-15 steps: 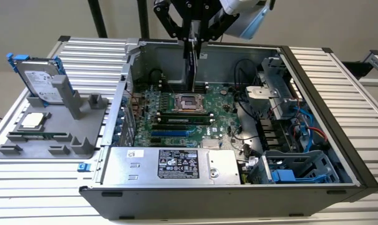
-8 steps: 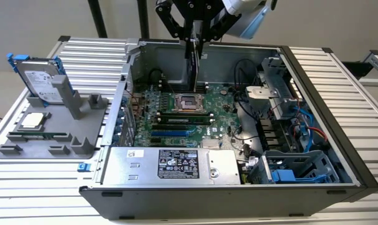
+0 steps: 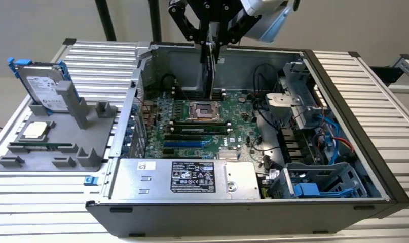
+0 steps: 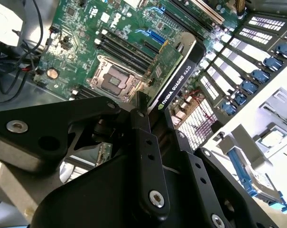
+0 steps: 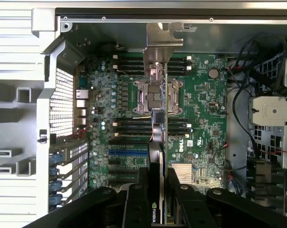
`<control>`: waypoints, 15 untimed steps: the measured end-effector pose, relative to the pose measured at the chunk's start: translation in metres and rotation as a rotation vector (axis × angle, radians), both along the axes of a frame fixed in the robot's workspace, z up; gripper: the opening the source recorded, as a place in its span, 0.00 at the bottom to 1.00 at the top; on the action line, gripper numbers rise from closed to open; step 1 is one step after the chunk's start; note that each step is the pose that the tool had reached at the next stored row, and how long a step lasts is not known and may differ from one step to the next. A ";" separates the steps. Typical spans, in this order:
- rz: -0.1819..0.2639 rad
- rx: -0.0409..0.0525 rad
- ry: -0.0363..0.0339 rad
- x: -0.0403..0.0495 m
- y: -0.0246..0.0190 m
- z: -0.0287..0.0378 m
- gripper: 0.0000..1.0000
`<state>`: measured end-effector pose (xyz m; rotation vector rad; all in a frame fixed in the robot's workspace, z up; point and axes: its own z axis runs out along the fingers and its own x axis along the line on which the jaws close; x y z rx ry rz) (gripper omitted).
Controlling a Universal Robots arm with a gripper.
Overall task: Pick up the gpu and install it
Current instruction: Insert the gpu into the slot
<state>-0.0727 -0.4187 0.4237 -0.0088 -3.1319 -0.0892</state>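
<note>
The gpu [image 3: 209, 71] hangs on edge, silver bracket end toward the far wall, over the open computer case [image 3: 339, 91], with my gripper [image 3: 210, 43] shut on its upper edge. It sits above the motherboard [image 3: 239, 132], near the CPU socket [image 3: 202, 109], clear of the slots. In the second wrist view the gpu [image 4: 177, 81] shows its black shroud edge and green board, clamped between the black fingers [image 4: 144, 128] of my gripper [image 4: 155, 116]. In the first wrist view the gpu [image 5: 157, 156] runs edge-on from my gripper [image 5: 158, 192] to its silver bracket [image 5: 162, 42].
A grey fixture [image 3: 82, 114] at the exterior view's left holds a silver hard drive with blue rails [image 3: 45, 83] and a CPU chip [image 3: 35, 130]. Inside the case are the power supply [image 3: 184, 177], a drive cage [image 3: 319, 182], cables [image 3: 265, 109] and the blue expansion slot [image 3: 184, 144].
</note>
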 end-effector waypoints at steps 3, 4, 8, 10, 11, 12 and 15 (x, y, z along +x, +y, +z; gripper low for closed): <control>0.011 0.0000 0.0000 0.0000 0.0000 0.0000 0.00; 0.019 0.0000 0.0000 0.0000 0.0000 0.0000 0.00; 0.057 0.0000 0.0000 0.0000 0.0000 0.0000 0.00; 0.076 0.0000 0.0000 0.0000 0.0000 0.0000 0.00; 0.085 0.0000 0.0000 0.0000 0.0000 0.0000 0.00; 0.093 0.0001 -0.0001 0.0000 0.0000 0.0000 0.00; 0.118 0.0000 0.0000 0.0000 0.0000 0.0000 0.00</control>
